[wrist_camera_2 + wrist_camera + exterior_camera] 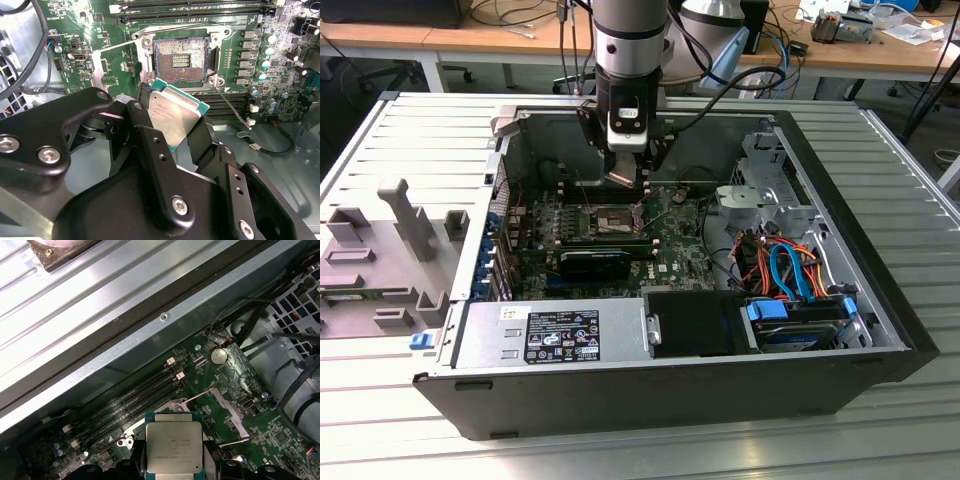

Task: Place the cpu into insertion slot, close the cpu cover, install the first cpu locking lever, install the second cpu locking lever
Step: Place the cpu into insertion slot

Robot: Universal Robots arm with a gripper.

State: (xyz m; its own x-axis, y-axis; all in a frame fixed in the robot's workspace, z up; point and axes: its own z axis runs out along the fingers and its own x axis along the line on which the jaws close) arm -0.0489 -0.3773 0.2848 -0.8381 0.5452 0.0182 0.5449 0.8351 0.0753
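Note:
My gripper (175,131) is shut on the cpu (176,116), a flat square chip with a silvery top and a green rim, held by two opposite edges between black fingers (150,135). In the first wrist view the cpu (173,447) sits level in the gripper (174,461). The insertion slot (181,60) lies uncovered just ahead of the chip, its dark pin field bare. The cpu cover (100,70) is swung off the socket to one side. A thin locking lever (231,107) juts free from the socket corner. In the exterior view the gripper (628,178) hangs just above the insertion slot (610,220).
The open computer case (880,300) walls in the motherboard. Memory slots (135,397) run beside the socket. Blue and orange cables (785,265) and a drive cage (770,190) fill the exterior view's right. A grey fixture (390,250) sits outside the case on the left.

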